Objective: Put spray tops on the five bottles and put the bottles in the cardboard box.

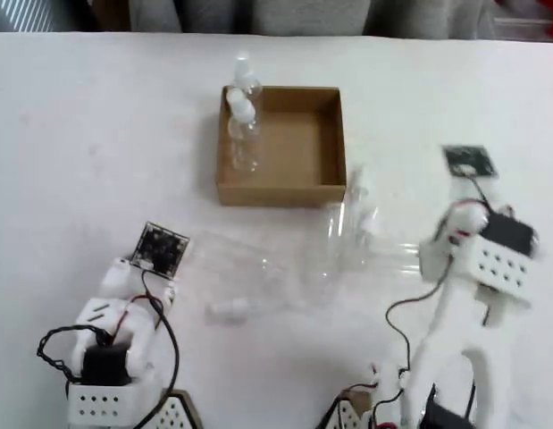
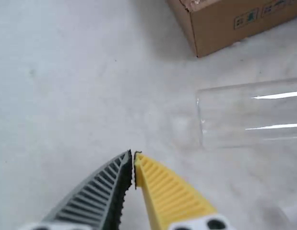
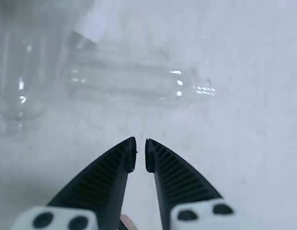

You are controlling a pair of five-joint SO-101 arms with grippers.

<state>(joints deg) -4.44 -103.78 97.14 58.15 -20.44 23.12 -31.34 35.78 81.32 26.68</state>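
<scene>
bottles lie, perhaps three, beside cardboard box; left gripper closed.

The left arm sits folded at the near left, its left fingers, grey and yellow, closed tip to tip, while the right arm extends forward, its black right fingers closed but for a sliver

**Box print too small to read**

The cardboard box has printing on its outer side wall. In the left wrist view, small green marks sit in a row along the brown card, some of them inside thin rectangular frames. They look like short lines of characters, but they are too small and blurred to make out. No word, number or sign can be read.
</scene>
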